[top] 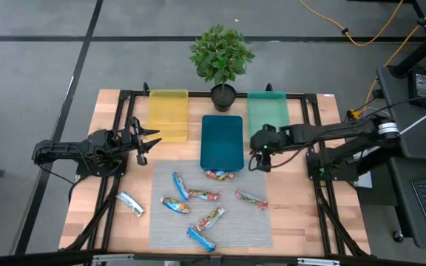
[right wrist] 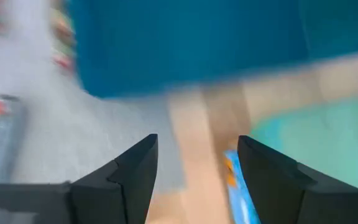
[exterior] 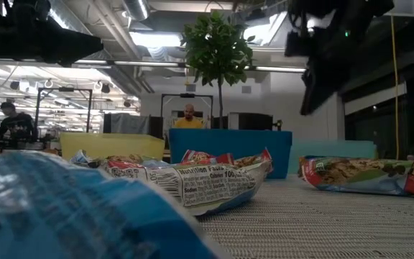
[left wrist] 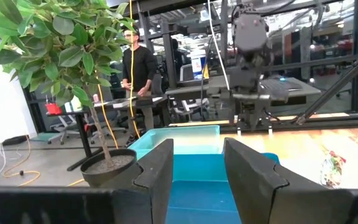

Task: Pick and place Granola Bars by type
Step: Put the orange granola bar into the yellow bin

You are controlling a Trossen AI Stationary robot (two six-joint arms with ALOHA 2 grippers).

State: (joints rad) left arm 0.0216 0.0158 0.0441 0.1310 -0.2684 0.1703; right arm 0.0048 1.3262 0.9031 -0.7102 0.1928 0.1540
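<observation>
Several granola bars lie on the grey mat [top: 161, 229]: red-orange ones [top: 219, 175] [top: 251, 199] [top: 203, 195] and blue ones [top: 180, 185] [top: 200, 238]. A silvery-white and blue bar [top: 130, 203] lies on the wood left of the mat. My right gripper [top: 261, 161] is open, above the wood between the blue tray [top: 222, 140] and the teal tray [top: 267, 114]. In the blurred right wrist view a blue-and-orange wrapper [right wrist: 234, 186] shows between its fingers. My left gripper [top: 148, 140] is open and empty beside the yellow tray [top: 168, 114]. My right gripper has a blue-and-orange wrapper [right wrist: 234, 186] showing between its open fingers, close to one finger [right wrist: 272, 180]. The view is blurred, and I cannot tell whether the fingers touch it or whether it lies on the wood below them.
A potted plant [top: 222, 55] stands behind the blue tray, between the yellow and teal trays. Black frame rails [top: 124, 118] run along the table's sides. In the low view, bars [exterior: 207, 183] [exterior: 365, 176] lie on the mat before the trays. People show in the room behind.
</observation>
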